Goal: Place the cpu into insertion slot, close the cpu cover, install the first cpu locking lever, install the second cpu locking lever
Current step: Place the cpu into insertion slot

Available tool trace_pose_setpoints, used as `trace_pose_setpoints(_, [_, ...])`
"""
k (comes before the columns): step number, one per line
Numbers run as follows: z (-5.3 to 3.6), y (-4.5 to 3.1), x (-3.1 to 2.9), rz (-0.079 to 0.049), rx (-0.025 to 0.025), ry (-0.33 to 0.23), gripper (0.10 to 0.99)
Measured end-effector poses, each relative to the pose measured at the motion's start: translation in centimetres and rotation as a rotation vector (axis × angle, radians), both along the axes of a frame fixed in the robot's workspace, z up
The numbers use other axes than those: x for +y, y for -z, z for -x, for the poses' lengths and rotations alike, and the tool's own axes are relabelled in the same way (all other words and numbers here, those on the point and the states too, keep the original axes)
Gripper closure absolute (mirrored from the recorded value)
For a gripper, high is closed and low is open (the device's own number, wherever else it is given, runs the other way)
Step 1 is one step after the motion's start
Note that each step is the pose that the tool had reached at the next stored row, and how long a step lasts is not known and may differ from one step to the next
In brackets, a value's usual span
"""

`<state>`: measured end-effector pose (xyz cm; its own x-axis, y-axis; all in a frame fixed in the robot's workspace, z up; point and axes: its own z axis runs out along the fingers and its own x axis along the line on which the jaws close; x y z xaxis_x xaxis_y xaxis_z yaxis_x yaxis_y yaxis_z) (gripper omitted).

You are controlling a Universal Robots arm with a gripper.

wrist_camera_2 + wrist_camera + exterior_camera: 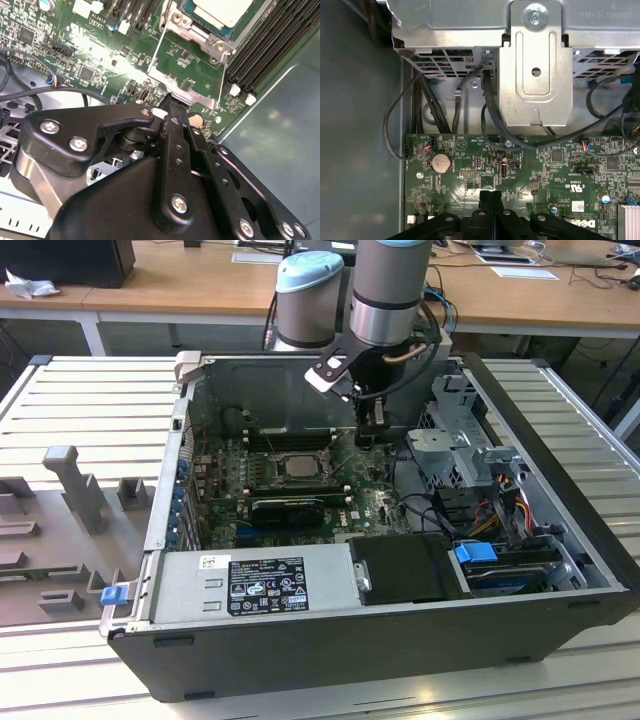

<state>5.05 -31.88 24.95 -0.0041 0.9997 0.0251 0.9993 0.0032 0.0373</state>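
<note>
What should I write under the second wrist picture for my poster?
Shut gripper at the open cpu cover; cpu in the insertion slot.

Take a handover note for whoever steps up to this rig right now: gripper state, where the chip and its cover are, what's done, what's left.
Gripper: shut and holding nothing. Its tips are at the outer edge of the cover; I cannot tell whether they touch it.
Chip: seated in the socket, metal top up.
Cover: open and off the chip. The green board shows through its window.
Done: chip placed.
Left: close the cover, then both latching steps.
</note>
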Motion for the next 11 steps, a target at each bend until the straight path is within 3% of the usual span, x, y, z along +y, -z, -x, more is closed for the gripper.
trace_pose_setpoints(11, [1.01,0.00,0.00,0.000,0.0000,0.000,0.980])
